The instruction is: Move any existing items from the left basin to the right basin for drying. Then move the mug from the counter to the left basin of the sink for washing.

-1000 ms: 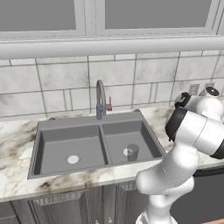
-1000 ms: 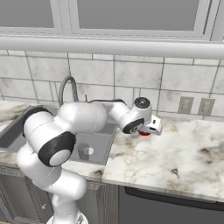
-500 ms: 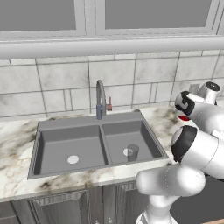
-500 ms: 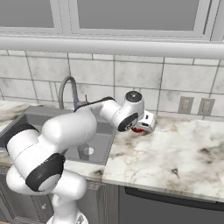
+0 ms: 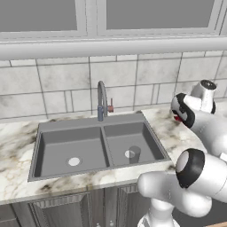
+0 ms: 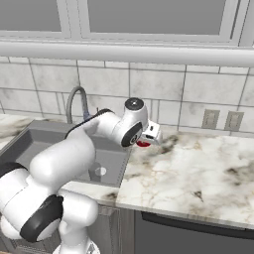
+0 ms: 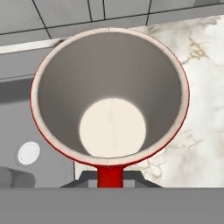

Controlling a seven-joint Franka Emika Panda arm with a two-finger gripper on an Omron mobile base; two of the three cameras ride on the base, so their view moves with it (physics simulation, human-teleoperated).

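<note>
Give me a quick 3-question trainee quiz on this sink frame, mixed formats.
1. True or false: the grey cup stands in the narrower right basin.
2. Multiple choice: in the hand view, the red mug is seen
A. from the side, lying on the counter
B. from above, straight into its open mouth
C. upside down in the wider left basin
3. Fill in: in the right base view, the hand and mug are over the ____, just right of the sink.

Key: 1 true; 2 B; 3 counter.
</note>
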